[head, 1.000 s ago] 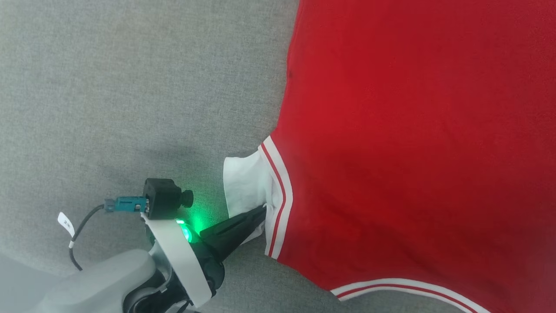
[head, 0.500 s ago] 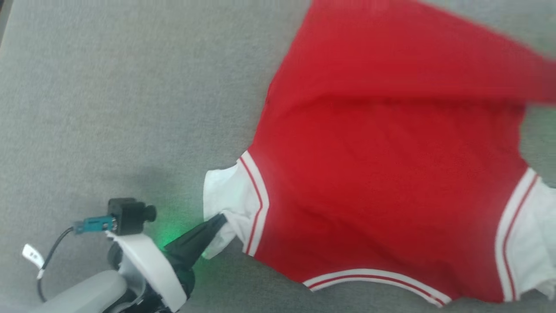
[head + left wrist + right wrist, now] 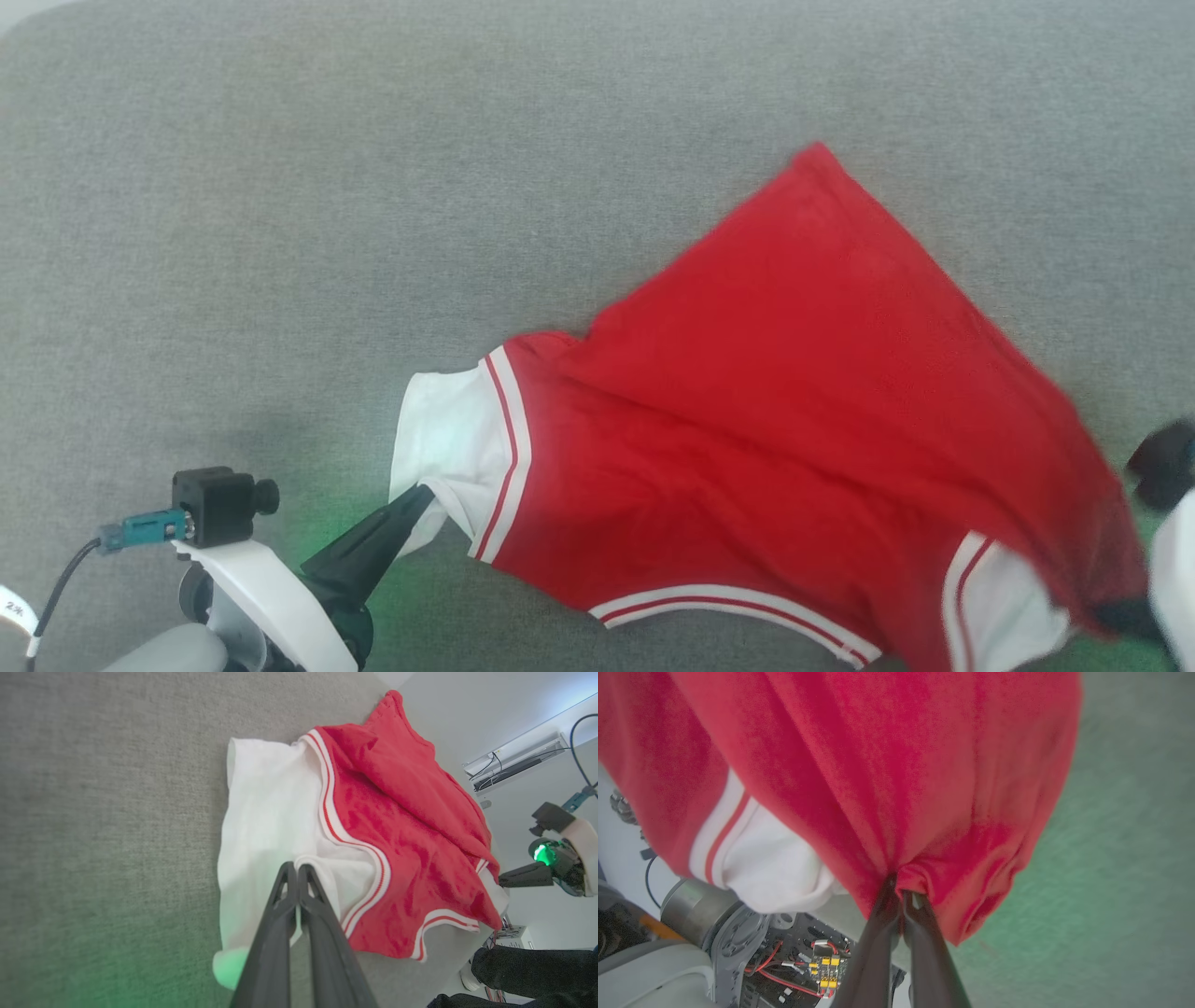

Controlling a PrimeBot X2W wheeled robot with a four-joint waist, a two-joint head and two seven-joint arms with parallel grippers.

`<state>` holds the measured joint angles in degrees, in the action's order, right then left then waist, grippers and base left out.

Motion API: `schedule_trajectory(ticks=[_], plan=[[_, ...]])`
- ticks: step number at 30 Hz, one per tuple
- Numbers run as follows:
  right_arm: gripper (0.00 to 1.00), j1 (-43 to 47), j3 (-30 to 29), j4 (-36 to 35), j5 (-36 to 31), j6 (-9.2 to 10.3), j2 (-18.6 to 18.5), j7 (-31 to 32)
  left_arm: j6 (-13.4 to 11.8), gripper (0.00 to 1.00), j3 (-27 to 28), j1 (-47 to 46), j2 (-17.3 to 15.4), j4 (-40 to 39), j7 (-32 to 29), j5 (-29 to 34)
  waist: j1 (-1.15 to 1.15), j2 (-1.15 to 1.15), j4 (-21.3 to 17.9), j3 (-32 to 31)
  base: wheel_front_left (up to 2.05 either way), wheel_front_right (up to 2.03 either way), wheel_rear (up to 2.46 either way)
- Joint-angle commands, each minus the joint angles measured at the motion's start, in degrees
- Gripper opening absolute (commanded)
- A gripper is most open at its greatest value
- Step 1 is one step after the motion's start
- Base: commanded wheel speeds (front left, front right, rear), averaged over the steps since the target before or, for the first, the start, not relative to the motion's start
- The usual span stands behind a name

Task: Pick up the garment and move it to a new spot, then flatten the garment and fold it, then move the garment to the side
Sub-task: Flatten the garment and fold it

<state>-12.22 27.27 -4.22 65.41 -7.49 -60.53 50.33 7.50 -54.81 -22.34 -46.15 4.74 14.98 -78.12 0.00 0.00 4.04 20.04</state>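
The garment (image 3: pixel 794 420), a bright red T-shirt with white sleeve ends and red-and-white bands, lies bunched on the diagonal over the grey cloth surface (image 3: pixel 280 187). My left gripper (image 3: pixel 422 493) is at the lower left, shut on the white left sleeve (image 3: pixel 443 439). The left wrist view shows its fingertips pressed together on that sleeve (image 3: pixel 261 812). At the right edge my right gripper (image 3: pixel 1111 616) is shut on a gathered fold of the garment (image 3: pixel 878 765), beside the other white sleeve (image 3: pixel 770 868). It also appears across the garment (image 3: pixel 411 826) as the right gripper (image 3: pixel 502 879), with its green light on.
The grey surface (image 3: pixel 93 788) stretches wide to the left and far side of the shirt. Its near edge drops off to my own base and wiring (image 3: pixel 817 966). A person's dark-clothed limb (image 3: pixel 532 959) is beyond the surface's edge.
The head view has shifted. The shirt's body has drawn in from a wide spread to a narrower diagonal. My right gripper has come into view, shut on the red cloth. The left keeps its hold.
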Motion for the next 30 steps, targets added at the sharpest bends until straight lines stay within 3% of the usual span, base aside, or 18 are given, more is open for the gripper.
schedule_trajectory(ticks=[1,7,8,9,10,12,18,23,26,30], plan=[[0.00,2.49,-0.35,-1.25,-0.56,0.00,1.03,-0.30,-0.09,0.00,0.63,0.86,-0.08,-0.12,0.26,0.34,0.00,0.00,-0.43,-0.21,0.00,0.00,0.00],[0.00,9.96,-2.83,-6.07,-3.90,0.00,5.37,1.13,-0.09,0.00,1.49,1.62,0.28,-0.32,0.26,1.25,0.00,0.00,-1.06,-0.39,0.00,0.00,0.00],[0.04,10.24,-3.60,-6.60,-4.92,0.00,6.24,0.78,-0.09,0.00,1.43,1.62,0.33,-0.24,0.26,1.33,0.00,0.00,-1.15,-0.42,0.00,0.00,0.00],[0.44,10.27,-4.67,-7.09,-6.27,0.00,6.89,0.22,-0.09,0.00,1.38,1.62,0.37,-0.13,0.27,1.39,0.00,0.00,-1.23,-0.48,0.00,0.00,0.00],[1.00,10.25,-5.78,-7.62,-7.39,0.00,7.46,-0.43,-0.09,0.00,1.34,1.63,0.40,-0.01,0.27,1.44,0.00,0.00,-1.30,-0.53,0.00,0.00,0.00],[1.00,11.27,-10.31,-8.56,-9.41,0.00,8.71,-1.50,-0.09,0.00,1.46,1.68,0.67,0.07,0.27,1.58,0.00,0.00,-1.33,-0.79,0.00,0.00,0.00],[1.00,12.57,-22.14,-13.53,-10.02,0.00,7.12,1.48,-0.09,0.00,1.42,2.30,1.99,0.09,0.27,2.24,0.00,0.00,-0.57,-1.02,0.00,0.00,0.00],[1.00,4.71,-28.67,-16.75,-11.15,0.00,8.84,0.94,-0.09,0.00,0.51,0.72,3.39,0.11,0.25,2.49,0.00,0.00,1.35,-0.07,0.00,0.00,0.00],[1.00,-3.15,-25.83,-15.22,-15.31,0.00,10.08,-0.59,-0.09,0.00,-0.34,-0.81,4.58,0.22,0.15,2.90,0.00,0.00,3.02,1.15,0.00,0.00,0.00],[1.00,-14.29,-17.81,-9.10,-19.74,0.00,13.14,-0.70,-0.09,0.00,-1.45,-2.85,5.92,0.63,0.11,2.98,0.00,0.00,5.06,2.87,0.00,0.00,0.00]])
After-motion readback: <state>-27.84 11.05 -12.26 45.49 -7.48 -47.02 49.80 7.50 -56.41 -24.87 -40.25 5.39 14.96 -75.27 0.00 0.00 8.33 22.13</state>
